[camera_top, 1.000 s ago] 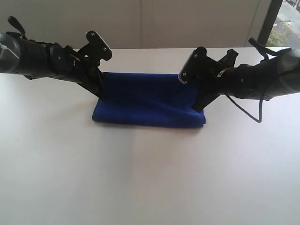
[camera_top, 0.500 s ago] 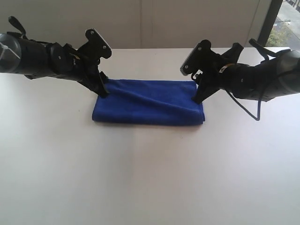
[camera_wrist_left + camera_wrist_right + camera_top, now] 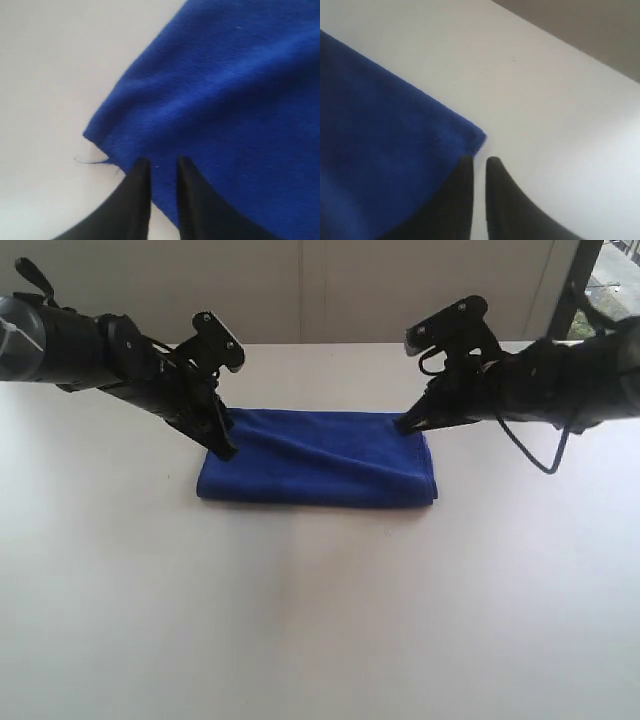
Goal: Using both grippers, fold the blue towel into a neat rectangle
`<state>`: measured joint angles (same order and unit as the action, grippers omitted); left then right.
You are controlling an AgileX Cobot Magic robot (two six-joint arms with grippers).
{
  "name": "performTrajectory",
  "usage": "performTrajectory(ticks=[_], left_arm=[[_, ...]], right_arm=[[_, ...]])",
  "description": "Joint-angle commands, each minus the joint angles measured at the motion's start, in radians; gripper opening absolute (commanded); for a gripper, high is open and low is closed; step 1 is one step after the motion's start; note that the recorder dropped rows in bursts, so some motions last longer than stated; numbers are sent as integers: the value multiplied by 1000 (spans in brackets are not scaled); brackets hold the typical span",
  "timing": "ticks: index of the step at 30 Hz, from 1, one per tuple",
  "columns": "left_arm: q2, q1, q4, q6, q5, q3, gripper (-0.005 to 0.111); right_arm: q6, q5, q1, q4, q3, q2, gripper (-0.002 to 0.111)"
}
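Blue towel [image 3: 318, 465] lies flat mid-table [image 3: 320, 630], folded into a rough rectangle with a diagonal crease across the top layer. Left gripper [image 3: 228, 448] is raised above the towel's far left corner, jaws a narrow gap apart over the cloth, pinching nothing. Right gripper [image 3: 402, 426] is above the far right corner, jaws narrower, bare table showing between them, also empty. Both probably are above those corners because the top layer's edge ends there, so this fold looks laid down.

The blue towel [image 3: 318, 458] lies folded in a flat rectangle, two corners below the raised fingertips of left gripper [image 3: 160, 165] and right gripper [image 3: 479, 162], both slightly parted, empty.
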<state>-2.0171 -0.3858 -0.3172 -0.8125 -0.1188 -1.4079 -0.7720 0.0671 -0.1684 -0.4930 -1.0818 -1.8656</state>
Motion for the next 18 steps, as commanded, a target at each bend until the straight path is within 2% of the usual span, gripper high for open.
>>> performTrajectory(ticks=[1,3,7,14,18], left_arm=[[24,3,-11,94,-207,-95,0],[29,7,-11,173,-297,-150,0],[14,25,-11,269,-432,-243,0],[-70,35,-35,320,-536,-245,0],[-84,35,-47,320,-594,-245,0]], right_arm=[[162,-347,35,-11,-129,26,0],[225,-471,54,-4,-188,19,0],[264,-591,72,0,-271,-1,0],[305,-633,68,0,-377,-119,0],[334,-595,70,22,-400,-172,0]])
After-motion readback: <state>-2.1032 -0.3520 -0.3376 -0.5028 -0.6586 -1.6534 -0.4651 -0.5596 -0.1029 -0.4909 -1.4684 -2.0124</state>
